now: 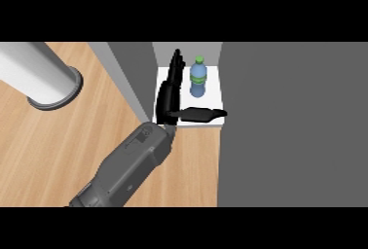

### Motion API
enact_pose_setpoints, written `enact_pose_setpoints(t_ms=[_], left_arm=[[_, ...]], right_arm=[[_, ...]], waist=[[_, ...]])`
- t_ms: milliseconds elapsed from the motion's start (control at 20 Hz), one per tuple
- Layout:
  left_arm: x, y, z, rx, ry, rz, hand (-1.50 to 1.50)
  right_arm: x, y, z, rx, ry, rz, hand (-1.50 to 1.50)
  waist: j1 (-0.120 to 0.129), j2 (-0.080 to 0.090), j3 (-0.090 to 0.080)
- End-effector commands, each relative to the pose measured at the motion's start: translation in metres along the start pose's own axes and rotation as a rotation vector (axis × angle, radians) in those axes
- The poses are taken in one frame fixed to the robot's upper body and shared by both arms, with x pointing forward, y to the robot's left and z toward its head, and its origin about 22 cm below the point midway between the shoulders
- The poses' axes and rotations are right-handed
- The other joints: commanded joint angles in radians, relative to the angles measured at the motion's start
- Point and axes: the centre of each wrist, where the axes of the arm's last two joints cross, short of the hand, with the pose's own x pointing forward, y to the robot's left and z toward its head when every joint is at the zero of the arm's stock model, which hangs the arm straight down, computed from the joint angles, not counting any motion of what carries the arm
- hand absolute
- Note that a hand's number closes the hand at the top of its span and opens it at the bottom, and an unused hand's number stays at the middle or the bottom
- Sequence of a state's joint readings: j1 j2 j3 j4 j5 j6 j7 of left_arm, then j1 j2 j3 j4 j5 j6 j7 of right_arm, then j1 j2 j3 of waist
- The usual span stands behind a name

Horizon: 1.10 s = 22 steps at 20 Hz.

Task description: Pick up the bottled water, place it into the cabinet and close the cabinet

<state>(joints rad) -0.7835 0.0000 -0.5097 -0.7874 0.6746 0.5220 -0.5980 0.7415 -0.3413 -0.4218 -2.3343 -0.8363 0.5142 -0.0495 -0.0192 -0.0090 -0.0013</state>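
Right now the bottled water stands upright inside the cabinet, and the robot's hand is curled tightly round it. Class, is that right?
Not quite. In the head view the bottled water stands upright inside the cabinet, but the hand is open beside it, fingers straight, not curled round it.

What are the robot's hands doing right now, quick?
Left hand: open, fingers straight, thumb out, beside the water bottle in the cabinet, holding nothing.
Right hand: not in view.

A grey forearm rises from the lower edge; its hand (171, 99) has straight fingers (174, 65) extended, thumb (201, 115) splayed sideways.
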Motion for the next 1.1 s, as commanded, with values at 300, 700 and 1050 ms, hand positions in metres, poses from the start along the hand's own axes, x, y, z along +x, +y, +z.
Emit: enact_pose_setpoints(t_ms=[300,700,1050], left_arm=[[-0.007,0.0,0.103,-0.009,0.018,0.13,-1.5],[0.015,0.026,0.163,-0.137,0.044,0.158,1.5],[0.039,0.068,0.187,-0.134,0.058,0.115,1.5]], right_arm=[[0.028,0.029,0.001,0.026,-0.04,0.067,-1.5],[0.032,0.032,-0.001,0.127,0.021,0.084,1.5],[0.025,0.032,-0.01,0.221,0.066,0.066,1.5]], waist=[[0.019,0.0,0.0],[0.019,0.0,0.0],[0.025,0.004,0.0]])
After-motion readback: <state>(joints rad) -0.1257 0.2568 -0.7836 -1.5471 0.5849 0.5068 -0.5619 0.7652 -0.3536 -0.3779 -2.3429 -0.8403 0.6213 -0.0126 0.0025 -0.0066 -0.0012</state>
